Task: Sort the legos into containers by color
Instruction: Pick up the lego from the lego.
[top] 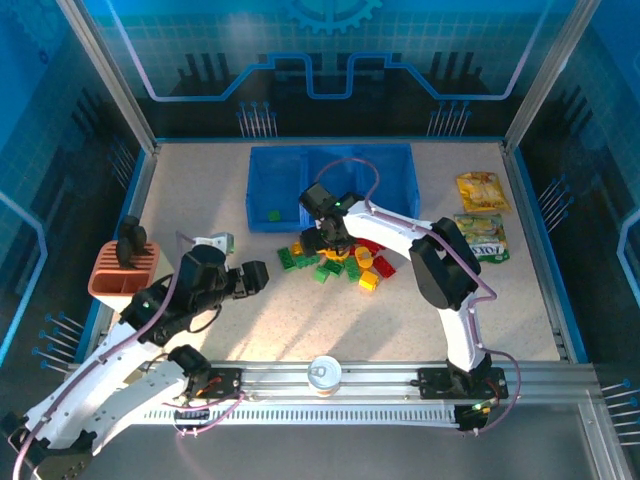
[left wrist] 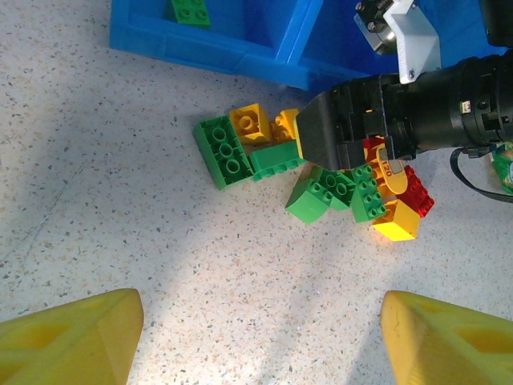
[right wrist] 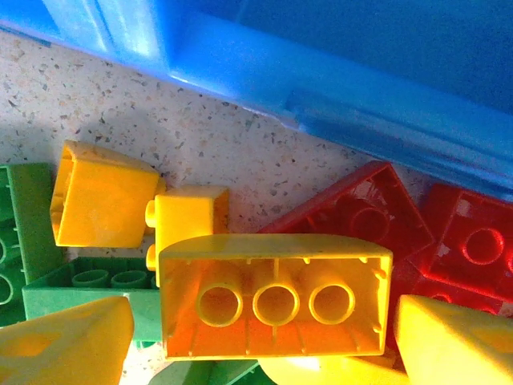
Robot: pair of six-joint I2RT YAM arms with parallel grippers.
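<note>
The legos (top: pixel 338 262) lie in a heap of red, yellow and green bricks just in front of the blue tray of containers (top: pixel 330 160). One green brick (top: pixel 273 214) sits in the tray's left compartment. My right gripper (top: pixel 335 243) is down on the heap. In the right wrist view its yellow fingertips (right wrist: pixel 72 341) stand at either end of a long yellow brick (right wrist: pixel 276 301) lying studs down, with a narrow gap at the left end. My left gripper (left wrist: pixel 260 345) is open over bare table, short of the heap (left wrist: pixel 321 180).
An orange-and-white holder (top: pixel 122 270) stands at the left edge. Two snack packets (top: pixel 482 190) lie at the right. A round can (top: pixel 325 373) sits on the front rail. The tray wall (right wrist: pixel 337 104) runs close behind the heap.
</note>
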